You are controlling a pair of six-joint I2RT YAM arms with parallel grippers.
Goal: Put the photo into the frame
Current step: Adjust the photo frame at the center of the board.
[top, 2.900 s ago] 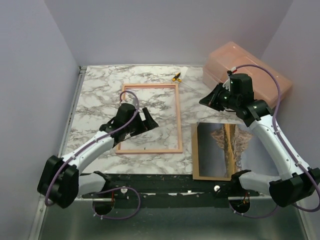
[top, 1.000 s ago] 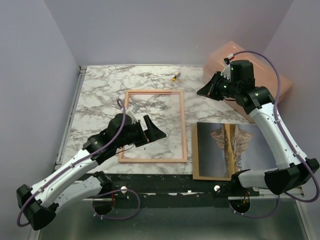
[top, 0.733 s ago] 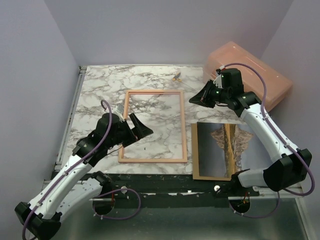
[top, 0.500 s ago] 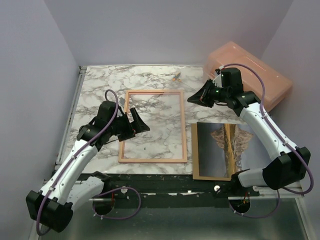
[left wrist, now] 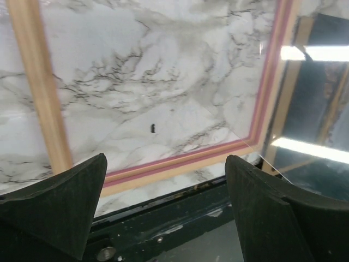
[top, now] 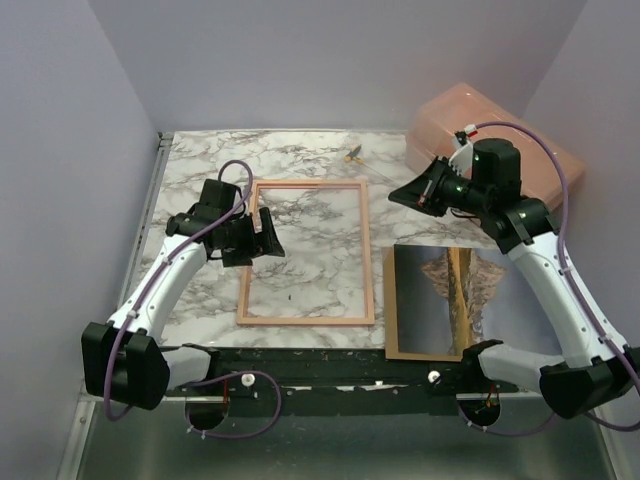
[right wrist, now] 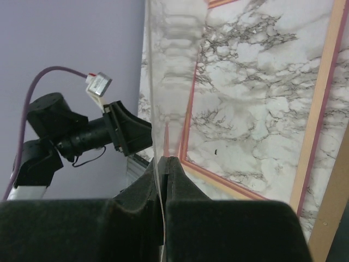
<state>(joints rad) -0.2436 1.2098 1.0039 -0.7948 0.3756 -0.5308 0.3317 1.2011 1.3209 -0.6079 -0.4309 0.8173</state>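
From my overhead camera I see a white marble-patterned tabletop (top: pixel 200 170) with grey veins. Plain lavender walls (top: pixel 300 60) close it in on three sides, and a black rail (top: pixel 330 365) runs along the near edge where the arms are bolted. The frame (top: pixel 306 320) lies flat near the middle of the table, with marble showing through its opening. My left gripper (top: pixel 255 243) hangs over the frame's left side with its jaws spread wide, holding nothing. My right gripper (top: pixel 402 196) is raised above the table, just right of the frame's far right corner. It is clenched on the edge of a thin clear sheet (right wrist: pixel 163 65), which rises from between the fingers in the right wrist view. The photo (top: pixel 490 290) lies face up just right of the frame, near the front edge. A brown board (top: pixel 389 300) shows along its left and near sides. A salmon plastic box (top: pixel 510 135) sits in the far right corner. A small yellow-and-black object (top: pixel 352 155) lies on the marble beyond the frame.
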